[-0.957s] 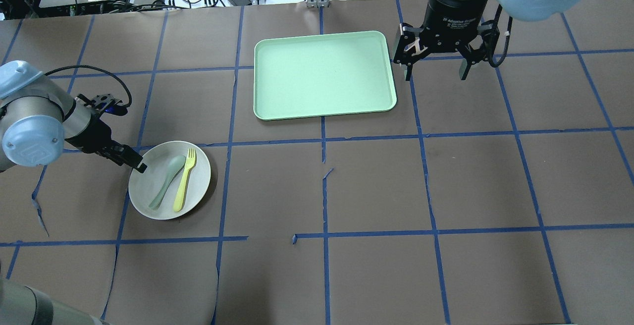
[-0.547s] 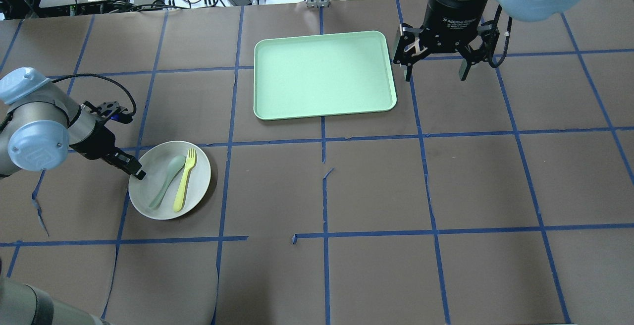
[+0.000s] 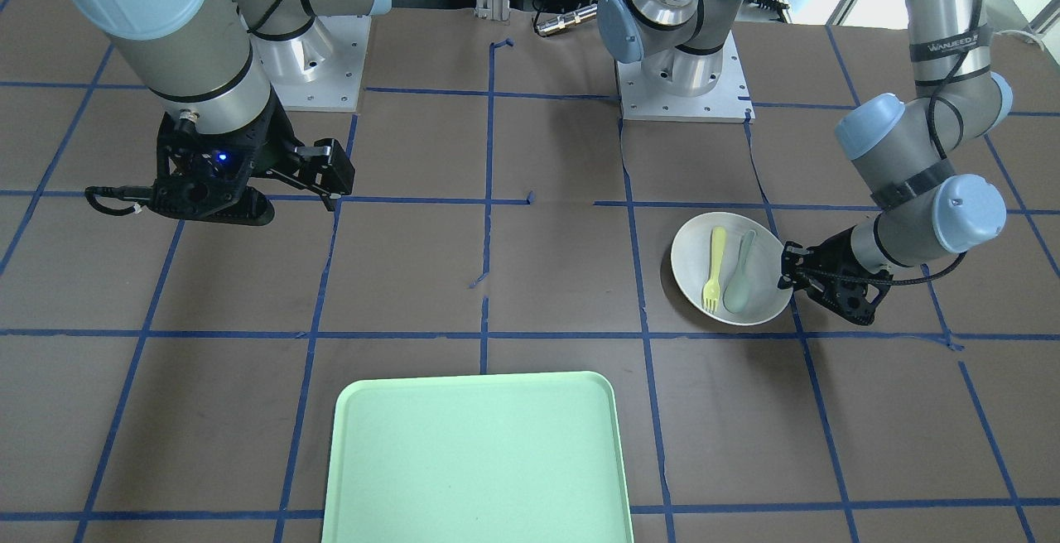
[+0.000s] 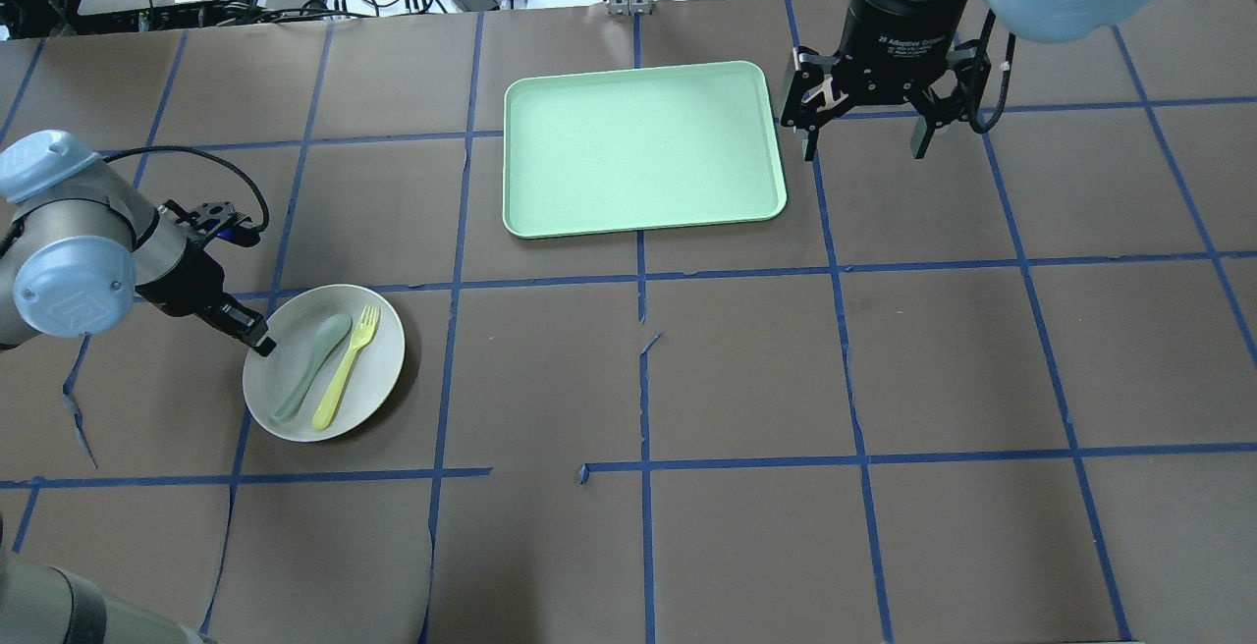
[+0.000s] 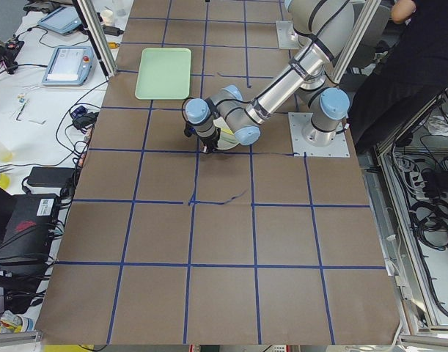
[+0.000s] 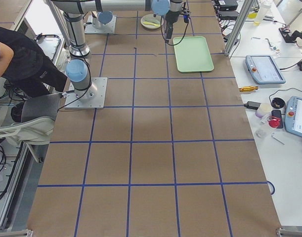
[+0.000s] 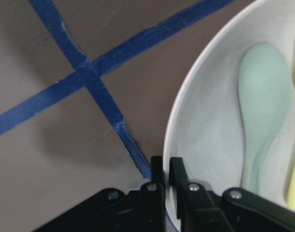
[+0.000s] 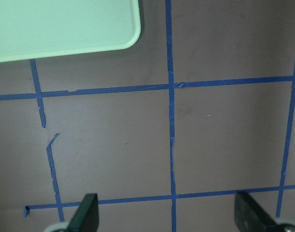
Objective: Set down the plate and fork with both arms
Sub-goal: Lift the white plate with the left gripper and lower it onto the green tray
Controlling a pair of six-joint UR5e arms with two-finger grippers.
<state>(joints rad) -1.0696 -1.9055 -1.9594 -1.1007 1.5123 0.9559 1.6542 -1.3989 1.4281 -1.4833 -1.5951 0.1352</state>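
Right claw [image 4: 864,145] (marked "Adaptive Gripper"), fingers apart

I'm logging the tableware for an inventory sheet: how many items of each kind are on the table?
Plate: 1
Fork: 1
Spoon: 1
Tray: 1
Total: 4

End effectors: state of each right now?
Left end effector: shut on the plate, pinching its rim.
Right end effector: open, holding nothing, hanging beside the tray.
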